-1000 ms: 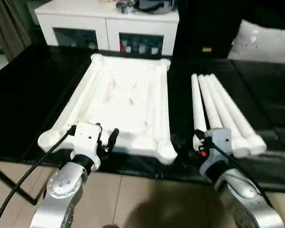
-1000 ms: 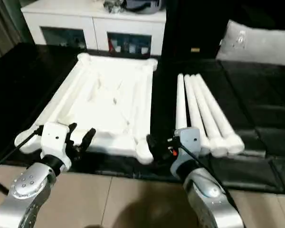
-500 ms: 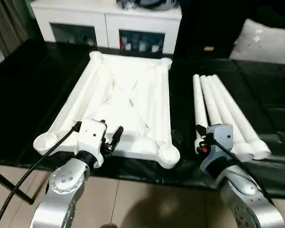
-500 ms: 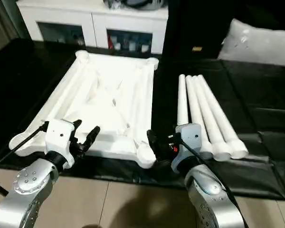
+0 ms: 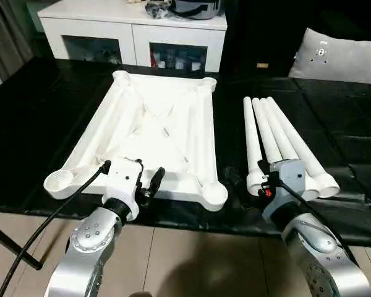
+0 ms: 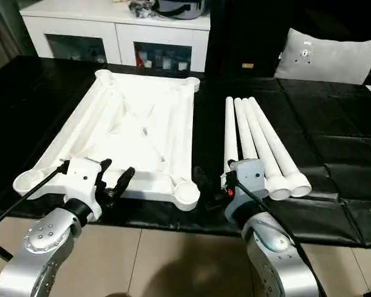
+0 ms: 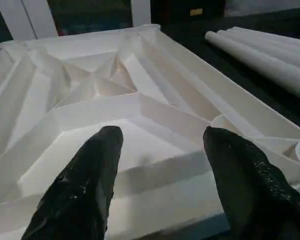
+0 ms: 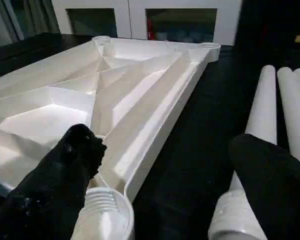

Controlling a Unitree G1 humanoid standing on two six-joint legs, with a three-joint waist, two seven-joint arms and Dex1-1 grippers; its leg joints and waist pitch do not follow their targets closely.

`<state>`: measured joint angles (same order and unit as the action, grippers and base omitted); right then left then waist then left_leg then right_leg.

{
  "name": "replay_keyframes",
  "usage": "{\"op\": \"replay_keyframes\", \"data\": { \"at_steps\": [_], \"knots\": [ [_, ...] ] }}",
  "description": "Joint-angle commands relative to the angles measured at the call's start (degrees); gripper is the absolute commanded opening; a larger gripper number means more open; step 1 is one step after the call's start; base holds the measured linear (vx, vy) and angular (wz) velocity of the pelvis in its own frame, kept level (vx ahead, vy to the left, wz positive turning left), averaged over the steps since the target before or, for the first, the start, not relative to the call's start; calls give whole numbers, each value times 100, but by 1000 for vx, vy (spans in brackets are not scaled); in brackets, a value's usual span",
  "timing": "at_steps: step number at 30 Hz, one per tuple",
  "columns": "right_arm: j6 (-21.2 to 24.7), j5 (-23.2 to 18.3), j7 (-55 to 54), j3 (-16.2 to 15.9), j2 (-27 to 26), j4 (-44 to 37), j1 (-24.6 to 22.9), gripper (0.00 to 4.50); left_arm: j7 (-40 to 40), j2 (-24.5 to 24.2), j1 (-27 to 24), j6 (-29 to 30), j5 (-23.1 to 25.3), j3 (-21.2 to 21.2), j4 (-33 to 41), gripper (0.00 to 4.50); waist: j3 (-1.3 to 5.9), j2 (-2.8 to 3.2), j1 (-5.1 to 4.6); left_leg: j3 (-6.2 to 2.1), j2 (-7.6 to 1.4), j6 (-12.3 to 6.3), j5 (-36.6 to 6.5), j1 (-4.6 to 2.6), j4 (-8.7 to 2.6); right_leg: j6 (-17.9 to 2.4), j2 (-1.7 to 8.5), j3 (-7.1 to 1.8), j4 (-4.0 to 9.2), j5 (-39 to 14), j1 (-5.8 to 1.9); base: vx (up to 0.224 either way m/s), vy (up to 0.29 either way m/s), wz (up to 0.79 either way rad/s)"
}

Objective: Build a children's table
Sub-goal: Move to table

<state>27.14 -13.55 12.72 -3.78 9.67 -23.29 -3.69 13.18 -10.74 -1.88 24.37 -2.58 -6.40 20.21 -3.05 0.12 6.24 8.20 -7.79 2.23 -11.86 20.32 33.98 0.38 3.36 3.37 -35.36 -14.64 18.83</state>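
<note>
The white tabletop (image 5: 154, 127) lies ribbed side up on a black mat, with round sockets at its corners. To its right, the four white legs (image 5: 278, 139) lie side by side, thick ends toward me. My left gripper (image 7: 160, 145) is open just above the tabletop's near edge, and nothing is between its fingers (image 7: 97, 170). My right gripper (image 8: 165, 145) is open over the gap between the near right corner socket (image 8: 102, 212) and the nearest leg (image 8: 265, 115), and it holds nothing.
A white cabinet (image 5: 133, 31) with glass doors stands behind the mat. A grey cushion (image 5: 337, 55) lies at the back right. The black mat (image 5: 43, 111) ends just before my arms, over tan floor tiles (image 5: 191, 260). A black cable (image 5: 49, 216) hangs from my left wrist.
The whole picture has shifted as the head camera moved. Both grippers stay open at the tabletop's near edge, and the tabletop and the legs lie where they were.
</note>
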Motion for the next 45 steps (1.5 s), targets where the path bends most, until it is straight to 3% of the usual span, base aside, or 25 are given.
{"op": "replay_keyframes", "data": {
  "at_steps": [1, 4, 7, 8, 11, 14, 16, 20, 24, 25, 26, 27, 28, 29, 30, 31, 32, 33, 34, 36, 37, 38, 40, 43, 45],
  "knots": [
    [-50, 58, -9, -5, -7, 113, 118, 450, -74, 14, -9, 3, -17, 77, 64, 297, 227, -1, 0, -182, -477, -31, -2362, -105, -568, -600, 532, -321, 674, -2492, -143, 58, -2, -1],
    [-61, 92, -8, -29, -10, 161, 186, 450, -100, 38, -13, 16, -13, 85, 75, 297, 275, 12, -12, -121, -449, -447, -1658, -125, -602, -846, 417, -237, 668, -1459, -304, 89, 4, 1],
    [-61, 100, -5, -33, -10, 177, 208, 450, -110, 46, -13, 19, -12, 87, 77, 297, 321, 30, 0, -103, -436, -700, -1045, -172, -552, -987, 392, -203, 592, -622, -352, 87, 8, 2],
    [-76, 106, -1, -38, -9, 192, 213, 450, -113, 55, -16, 23, -3, 89, 80, 297, 367, 17, -5, -111, -389, -868, -594, -121, -495, -1012, 366, -180, 537, -125, -444, 111, 12, 2],
    [-104, 134, 4, -62, -9, 214, 209, 450, -115, 50, -4, 29, -1, 98, 79, 297, 431, 19, -2, -143, -318, -1428, 375, -152, -346, -997, 280, -132, 370, 859, -446, 107, 12, 2],
    [-86, 181, 9, -92, 14, 218, 223, 450, -113, 51, 7, 38, -1, 109, 78, 297, 443, 37, -25, -221, -327, -1965, 981, -216, -234, -914, 230, -82, 249, 1050, -386, 88, 9, 3],
    [-146, 174, 23, -102, 0, 197, 207, 450, -111, 44, 3, 44, -3, 109, 89, 297, 411, 15, -29, -227, -322, -2110, 1055, -195, -189, -906, 250, -99, 246, 926, -375, 66, 2, 3],
    [-104, 177, 31, -123, 16, 167, 186, 450, -101, 35, -9, 54, -7, 105, 104, 297, 412, 13, 32, -171, -263, -1772, 897, -71, -169, -847, 271, -135, 312, 762, -524, 0, 0, 0],
    [-112, 262, 65, -210, 79, 174, 152, 450, -89, 27, -11, 64, -7, 102, 105, 297, 402, 43, -17, -259, -390, -1770, 804, -219, -222, -863, 250, -75, 275, 496, -414, 0, 0, 0],
    [-141, 286, 65, -235, 81, 177, 145, 450, -83, 26, -11, 66, -11, 102, 107, 297, 335, 72, -121, -209, -922, -983, 109, -858, -362, -872, 179, -187, 89, -285, 129, 0, 0, 0],
    [-162, 273, 65, -233, 69, 173, 142, 450, -82, 26, -13, 67, -12, 100, 107, 297, 205, 54, -138, -186, -1149, -403, -865, -940, -568, -836, 287, -197, -37, -675, 254, 17, -20, -44],
    [-174, 256, 66, -226, 58, 170, 140, 450, -81, 26, -14, 67, -12, 100, 107, 297, 160, 27, -130, -71, -1114, -127, -1390, -981, -609, -887, 339, -237, -15, -736, 280, 17, -20, -44],
    [-174, 256, 66, -226, 58, 170, 140, 450, -81, 26, -14, 67, -12, 100, 107, 297, 112, -53, -106, 285, -688, 287, -1914, -822, -498, -1187, 346, -437, 264, -751, 80, 0, -38, -61],
    [-199, 241, 70, -211, 58, 148, 152, 450, -82, 26, -15, 67, -11, 99, 111, 297, 329, -79, 224, 150, -198, -169, -871, -15, -21, -981, 776, -859, 520, -381, -735, -15, -53, -40],
    [-174, 206, 99, -215, 56, 156, 165, 450, -84, 25, -16, 65, -9, 100, 112, 297, 333, -199, 188, -67, -247, -450, -212, 244, 169, -931, 911, -980, 482, 383, -845, -8, -76, -47],
    [-174, 206, 99, -215, 56, 156, 165, 450, -84, 25, -16, 65, -9, 100, 112, 297, 392, -110, 218, -150, -262, -446, 247, 321, 103, -847, 800, -891, 328, 1198, -827, 0, 0, 0],
    [-167, 202, 113, -220, 44, 164, 168, 450, -86, 25, -16, 62, -8, 102, 111, 297, 408, -28, 108, -217, -293, -382, 986, 258, -96, -650, 370, -568, 18, 2622, -572, 0, 0, 0],
    [-167, 203, 113, -220, 43, 164, 168, 450, -86, 25, -16, 62, -8, 102, 111, 297, 424, -27, 62, -237, -259, -344, 1278, 180, -59, -512, 229, -507, -61, 3189, -484, 0, 0, 0],
    [-173, 207, 119, -225, 37, 164, 169, 450, -86, 23, -17, 63, -9, 105, 112, 297, 502, -10, 64, -277, -307, -221, 1799, 16, 20, -331, 171, -484, -173, 4044, -350, 0, 0, 0],
    [-184, 210, 119, -249, 36, 170, 177, 450, -88, 17, -21, 62, -6, 110, 115, 297, 505, -13, 91, -279, -329, 31, 1979, 23, 39, -190, 179, -463, -207, 4534, -298, 0, 0, 0],
    [-192, 217, 119, -265, 42, 174, 187, 450, -89, 13, -24, 65, 1, 113, 116, 297, 478, -21, 87, -282, -342, 127, 1827, 33, 6, -179, 201, -453, -192, 4464, -278, 0, 0, 0],
    [-200, 218, 134, -276, 57, 171, 204, 450, -91, 14, -26, 70, 9, 123, 115, 297, 389, -11, 87, -295, -430, 417, 765, -35, -124, -227, 300, -432, -39, 3356, -198, 0, 0, 0],
    [-183, 212, 192, -290, 108, 163, 230, 450, -59, 4, -27, 78, -11, 128, 107, 297, 327, 18, 71, -327, -502, 533, -328, -97, -250, -362, 392, -448, 91, 1932, -175, -27, 8, 0],
    [-101, 200, 486, -322, 355, 147, 287, 450, 264, -254, -30, 55, -54, 20, 108, 297, 294, 16, 44, -323, -516, 434, -953, -112, -342, -561, 450, -488, 217, 592, -171, -98, 13, -2],
    [-32, 140, 777, -350, 574, 111, 307, 450, 690, -474, -27, 118, -257, -40, 169, 297, 288, 5, 28, -297, -506, 327, -968, -98, -356, -593, 462, -511, 262, 372, -148, -83, 1, -1]
  ]
}}
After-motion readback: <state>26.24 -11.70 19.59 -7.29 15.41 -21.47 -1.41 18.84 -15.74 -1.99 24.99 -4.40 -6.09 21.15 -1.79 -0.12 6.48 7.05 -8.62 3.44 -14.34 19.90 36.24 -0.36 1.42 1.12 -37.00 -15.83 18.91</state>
